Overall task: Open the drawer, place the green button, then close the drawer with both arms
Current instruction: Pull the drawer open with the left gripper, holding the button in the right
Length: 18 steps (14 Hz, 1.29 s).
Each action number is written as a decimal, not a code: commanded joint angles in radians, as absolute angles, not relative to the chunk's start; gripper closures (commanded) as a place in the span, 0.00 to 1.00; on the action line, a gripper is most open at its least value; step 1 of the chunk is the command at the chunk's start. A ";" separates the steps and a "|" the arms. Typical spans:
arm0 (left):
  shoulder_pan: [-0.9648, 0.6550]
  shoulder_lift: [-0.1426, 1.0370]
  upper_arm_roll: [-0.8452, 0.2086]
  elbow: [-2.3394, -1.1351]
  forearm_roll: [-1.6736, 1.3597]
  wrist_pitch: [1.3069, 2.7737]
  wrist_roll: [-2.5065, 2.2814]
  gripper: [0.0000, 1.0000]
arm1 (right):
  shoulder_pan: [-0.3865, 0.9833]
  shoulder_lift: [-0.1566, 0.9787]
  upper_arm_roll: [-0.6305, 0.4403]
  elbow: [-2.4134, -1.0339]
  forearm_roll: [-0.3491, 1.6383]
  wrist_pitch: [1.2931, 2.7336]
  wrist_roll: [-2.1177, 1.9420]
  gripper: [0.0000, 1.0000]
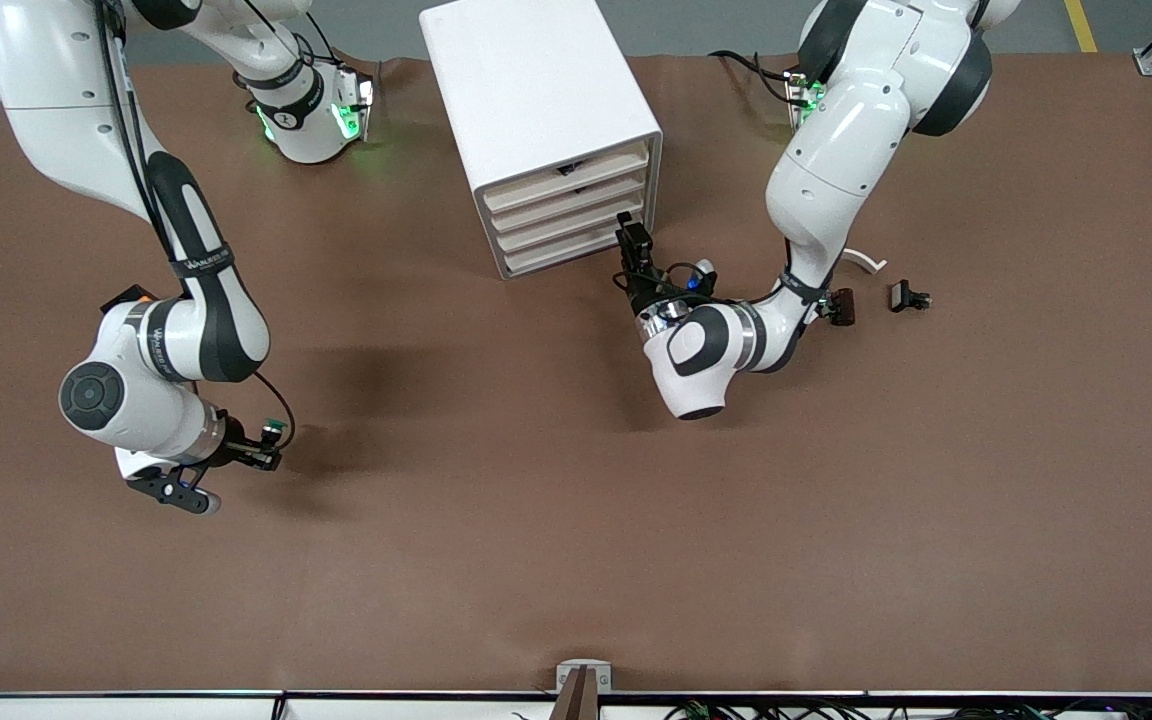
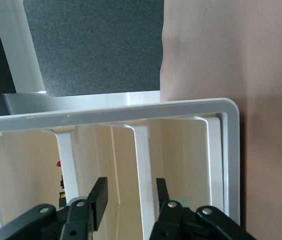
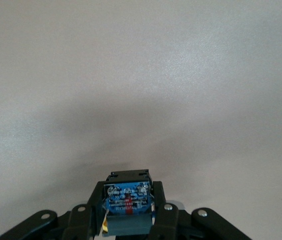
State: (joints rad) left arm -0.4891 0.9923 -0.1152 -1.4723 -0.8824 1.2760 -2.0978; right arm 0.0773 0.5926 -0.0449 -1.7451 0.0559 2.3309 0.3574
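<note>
Button: the button (image 3: 126, 207) sat pinched between the two fingers of the right gripper (image 1: 271, 447), which hung over bare table toward the right arm's end, well apart from the cabinet (image 1: 546, 130).
Button, which way it pointed: in the front view I saw the green cap at the tip of the fingers. In the right wrist view I saw only the grey-blue block with its tiny printed face turned to the camera. I judged its long line ran from block to cap, about flat over the table, but I could not tell the exact tilt.
Left gripper: the left gripper (image 2: 131, 200) was at the front of the cabinet, at the corner toward the left arm's end, low down by the stacked drawers. Its fingers were spread apart with a drawer's level white front edge between them, and I could not tell if they touched it.
Drawer: the drawer (image 1: 568, 190) and the three like it all looked pushed in, so I judged the opening step was not done.
What could go wrong, first: the left fingers could close on the cabinet's frame and not on a drawer front, so a pull would drag the whole cabinet.
What could go wrong, second: the button was tiny and held only by its block, so a quick swing could twist it loose.
What could go wrong, third: both arms would meet at the cabinet and could bump.
</note>
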 commanded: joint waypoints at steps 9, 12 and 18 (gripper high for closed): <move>-0.552 1.008 -0.110 -1.465 -0.925 1.298 -2.111 0.53 | 0.101 0.577 -0.041 -1.752 0.063 2.315 0.436 1.00; -0.566 1.009 -0.110 -1.465 -0.923 1.298 -2.112 0.53 | 0.118 0.565 -0.041 -1.750 0.063 2.295 0.478 1.00; -0.580 1.008 -0.110 -1.474 -0.913 1.293 -2.117 0.81 | 0.159 0.548 -0.041 -1.750 0.063 2.293 0.569 1.00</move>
State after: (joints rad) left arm -0.5736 1.0042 -0.1155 -1.4764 -0.9031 1.2951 -2.0987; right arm 0.1402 0.5757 -0.0388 -1.7446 0.0560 2.3098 0.5217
